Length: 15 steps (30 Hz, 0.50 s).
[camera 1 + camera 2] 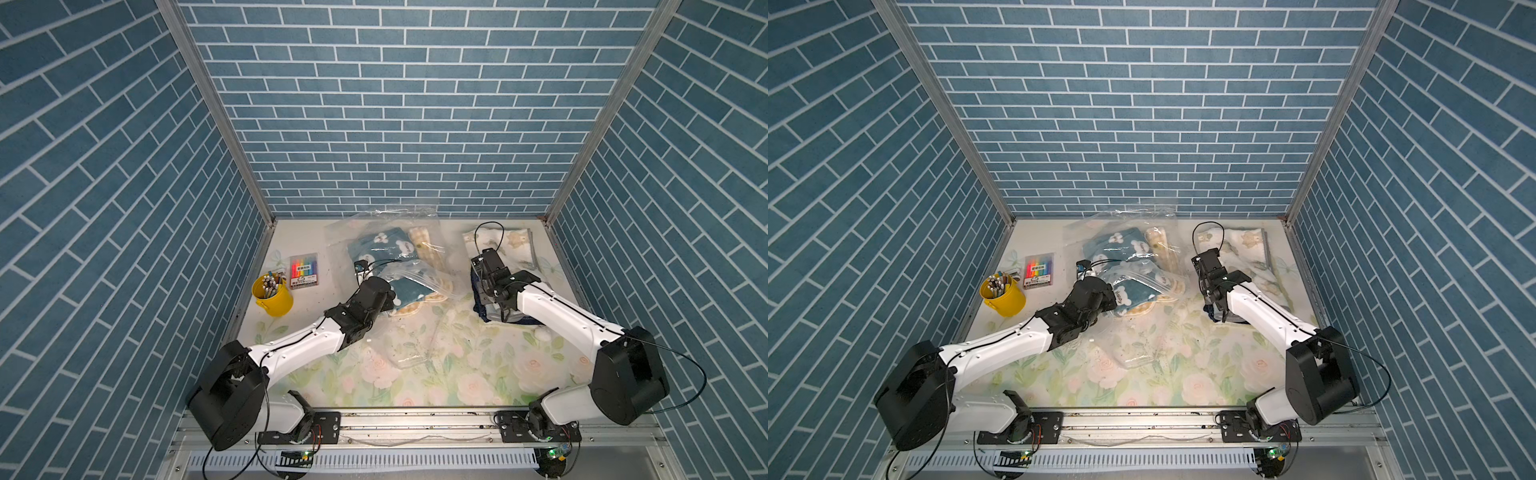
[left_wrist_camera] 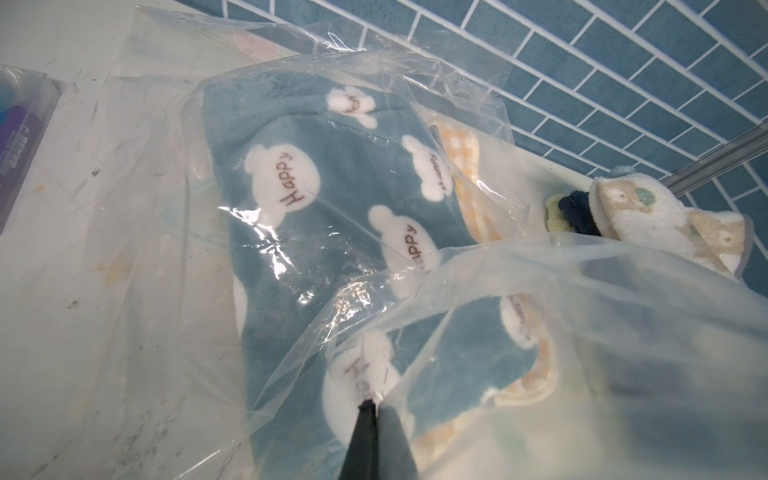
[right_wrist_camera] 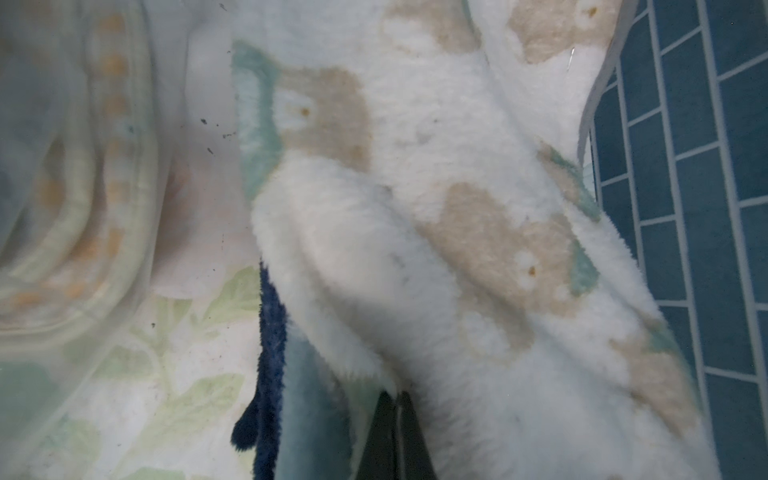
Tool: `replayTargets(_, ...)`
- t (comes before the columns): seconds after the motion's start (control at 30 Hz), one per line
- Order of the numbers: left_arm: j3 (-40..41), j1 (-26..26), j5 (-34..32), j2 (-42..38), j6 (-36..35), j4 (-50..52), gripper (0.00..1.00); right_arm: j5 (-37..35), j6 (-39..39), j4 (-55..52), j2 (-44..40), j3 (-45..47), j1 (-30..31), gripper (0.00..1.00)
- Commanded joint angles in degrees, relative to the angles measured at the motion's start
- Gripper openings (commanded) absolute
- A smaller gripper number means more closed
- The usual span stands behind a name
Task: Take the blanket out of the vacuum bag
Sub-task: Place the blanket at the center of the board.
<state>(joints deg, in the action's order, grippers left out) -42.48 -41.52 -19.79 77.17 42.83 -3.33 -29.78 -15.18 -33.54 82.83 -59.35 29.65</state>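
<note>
Floral-printed desk (image 1: 415, 374), carrying a crumpled clear pouch (image 1: 409, 355) toward the front. Left pincer (image 2: 372, 409): fingers pressed together, pinching raised film of the vacuum bag (image 1: 345, 239), which lies mid-desk and reaches the back wall. Blue blanket (image 1: 376, 245) with white bears, inside the bag beside a yellow checked cloth (image 1: 424, 245). Right pincer (image 3: 397, 399): fingers together against a white fleece blanket (image 1: 513, 245) outside the bag, at the right; whether fabric is caught cannot be told. Yellow cup (image 1: 276, 301) of pens and marker pack (image 1: 302, 272), far left.
</note>
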Motion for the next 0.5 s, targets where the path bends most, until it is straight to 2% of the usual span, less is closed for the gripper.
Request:
replayTargets(0.0, 0.8, 0.5, -0.3, 0.5, -0.9, -0.2, 0.00, -1.9, -1.1, 1.9, -3.5, 0.7, -1.1, 0.00)
replayTargets(0.17, 0.7, 0.5, 0.0, 0.5, -0.9, -0.6, 0.00, 3.5, -1.5, 3.4, -7.7, 0.3, -10.3, 0.00)
replayTargets(0.33, 0.6, 0.5, 0.0, 1.2, -0.8, -1.0, 0.00, 5.2, -1.7, 3.7, -9.4, 1.1, -11.1, 0.00)
replayTargets(0.47, 0.9, 0.5, 0.3, 1.7, -0.8, -1.6, 0.00, 11.6, -1.5, 4.8, -9.0, 3.0, -10.9, 0.00)
